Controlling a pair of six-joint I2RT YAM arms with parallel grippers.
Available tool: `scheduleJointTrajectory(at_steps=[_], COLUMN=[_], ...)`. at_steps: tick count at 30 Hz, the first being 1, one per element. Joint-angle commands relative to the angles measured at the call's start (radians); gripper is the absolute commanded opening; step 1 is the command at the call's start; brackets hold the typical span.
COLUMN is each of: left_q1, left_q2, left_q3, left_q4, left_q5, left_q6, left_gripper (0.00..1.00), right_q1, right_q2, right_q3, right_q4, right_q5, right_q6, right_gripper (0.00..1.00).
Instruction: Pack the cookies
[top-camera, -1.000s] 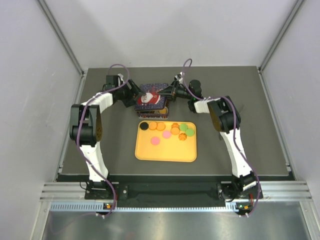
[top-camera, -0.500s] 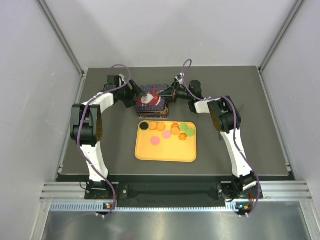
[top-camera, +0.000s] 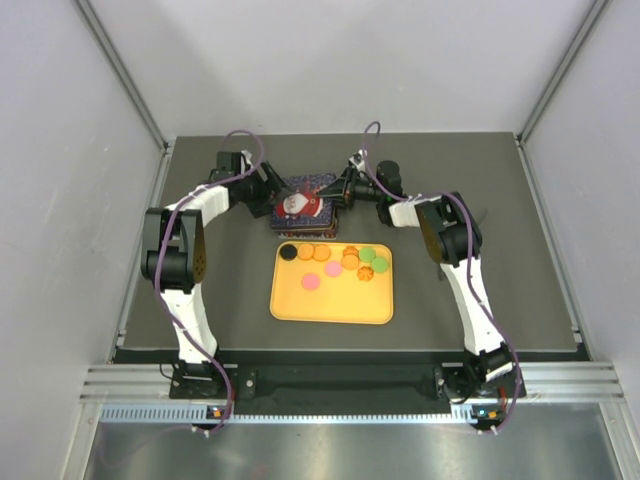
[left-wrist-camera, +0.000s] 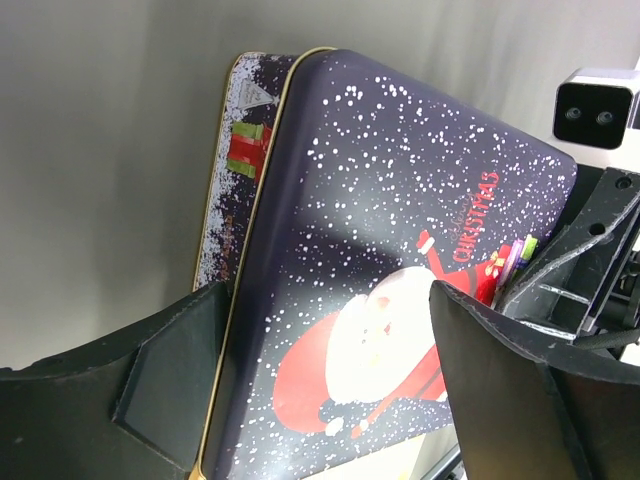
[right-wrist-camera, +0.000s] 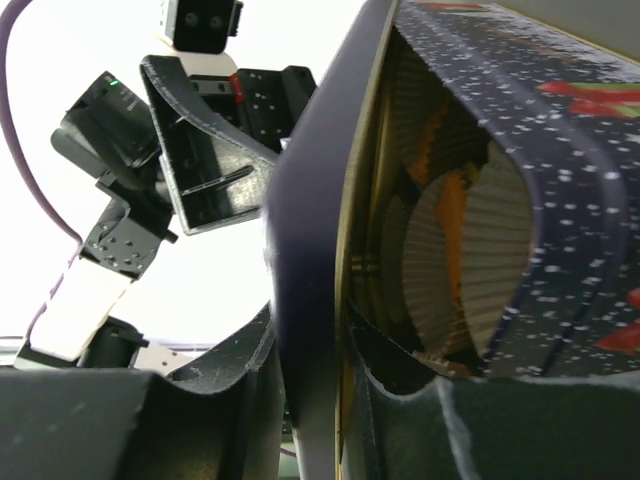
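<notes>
The cookies (top-camera: 335, 260) are small orange, pink, green and black discs in the far half of a yellow tray (top-camera: 330, 300). Behind the tray stands a dark blue Christmas tin (top-camera: 308, 228). Its Santa lid (top-camera: 302, 203) lies tilted over it. My right gripper (top-camera: 335, 190) is shut on the lid's right edge (right-wrist-camera: 310, 250), one finger on each side (right-wrist-camera: 310, 340). In the right wrist view the gap shows white paper cups (right-wrist-camera: 470, 270) with an orange cookie (right-wrist-camera: 450, 225) inside the tin. My left gripper (top-camera: 272, 190) is open, its fingers spread over the lid's left part (left-wrist-camera: 320, 300).
The tin's lower box (left-wrist-camera: 235, 180) shows at the left under the lid. Grey walls and metal posts close in the table (top-camera: 480, 240) at the back and sides. Both arms meet over the tin at the back centre.
The lid has come down from a steep tilt to lie flatter over the tin. Both grippers moved slightly with it. The tray and its cookies have not moved.
</notes>
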Motion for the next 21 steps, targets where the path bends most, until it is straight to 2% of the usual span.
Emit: scheduleJointTrajectory(at_steps=[1, 10, 21], left_q1=[-0.009, -0.017, -0.023], left_q2=[-0.021, 0.005, 0.019], left_q3=[0.021, 0.038, 0.055], left_q4=[-0.006, -0.034, -0.056], left_q5=[0.006, -0.017, -0.033], left_q6=[0.018, 0.026, 0.035], left_gripper=[0.86, 0.85, 0.84], right_q1=[0.005, -0.01, -0.053], right_q2=[-0.057, -0.086, -0.114], right_q3=[0.003, -0.033, -0.112], right_q4=[-0.011, 0.018, 0.118], right_q5=[-0.011, 0.001, 0.004], right_q6=[-0.05, -0.033, 0.016], right_gripper=[0.24, 0.34, 0.38])
